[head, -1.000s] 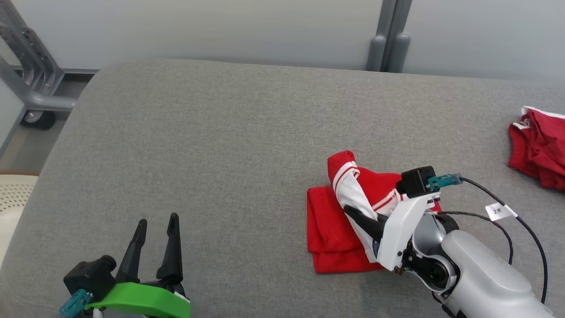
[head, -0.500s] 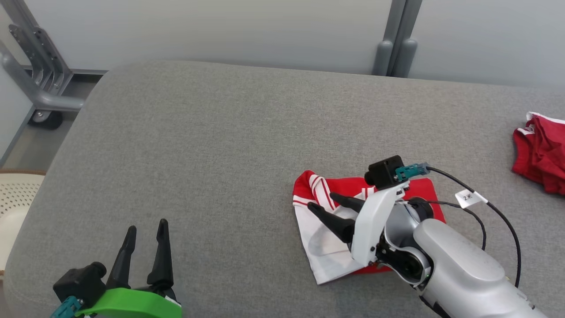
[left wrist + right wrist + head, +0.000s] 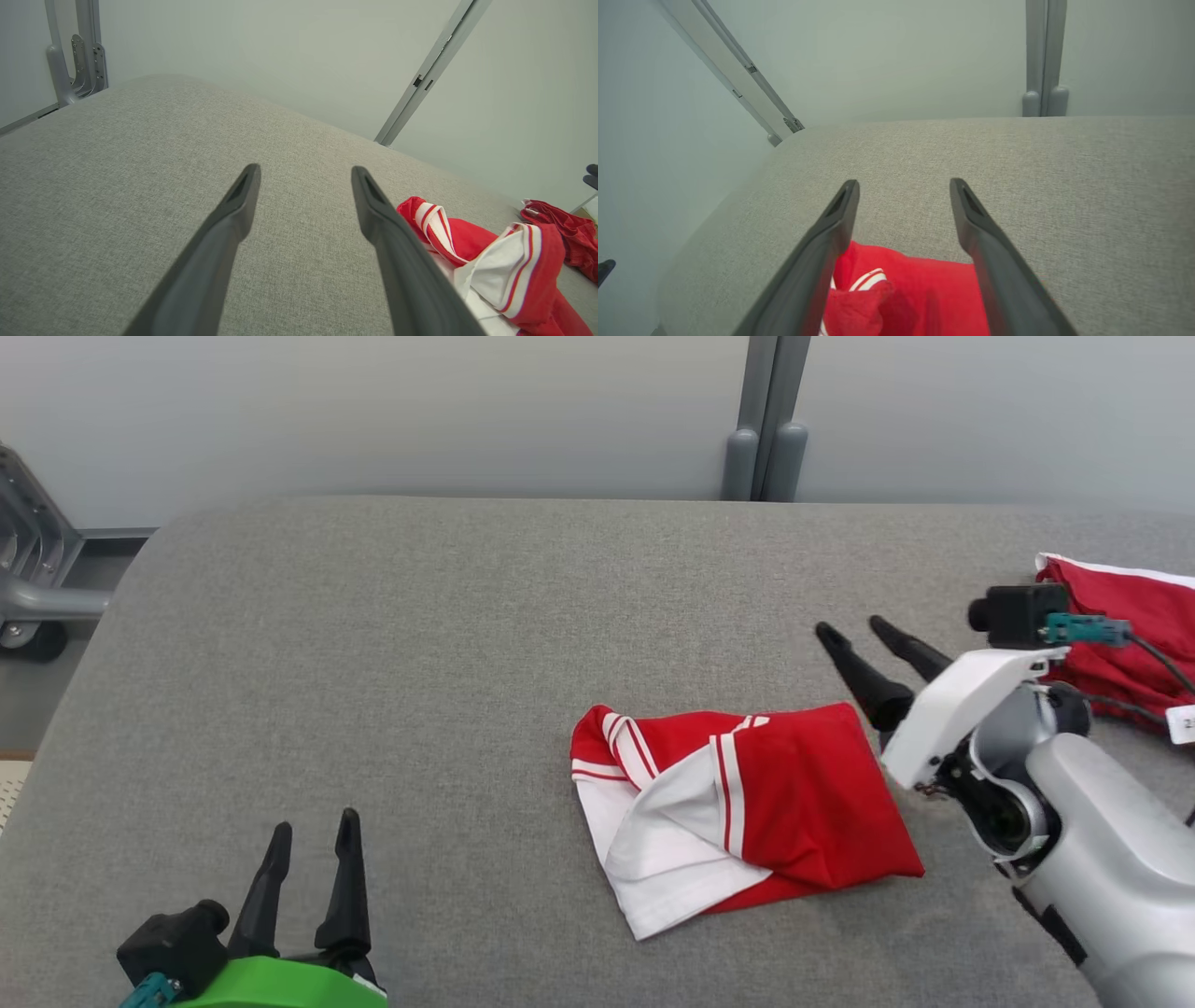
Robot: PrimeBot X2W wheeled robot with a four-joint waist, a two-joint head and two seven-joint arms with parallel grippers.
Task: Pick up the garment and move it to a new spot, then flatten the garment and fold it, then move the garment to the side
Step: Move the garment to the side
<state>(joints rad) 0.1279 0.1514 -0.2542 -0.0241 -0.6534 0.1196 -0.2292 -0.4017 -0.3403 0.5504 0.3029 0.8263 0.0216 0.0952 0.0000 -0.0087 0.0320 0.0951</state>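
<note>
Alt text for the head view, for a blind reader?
A rumpled red-and-white fabric garment lies on the grey upholstered table. The open right tool hovers just beyond its upper right corner; the open left tool sits lower left.

A grey fabric-covered bench stands before a pale grey wall. A grey vertical post rises behind its far edge; a grey wheeled metal frame stands off its far-left corner.

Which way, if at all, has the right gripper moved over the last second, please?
Yes: the right gripper, now open, has left the garment and moved right, closer to the red pile.
</note>
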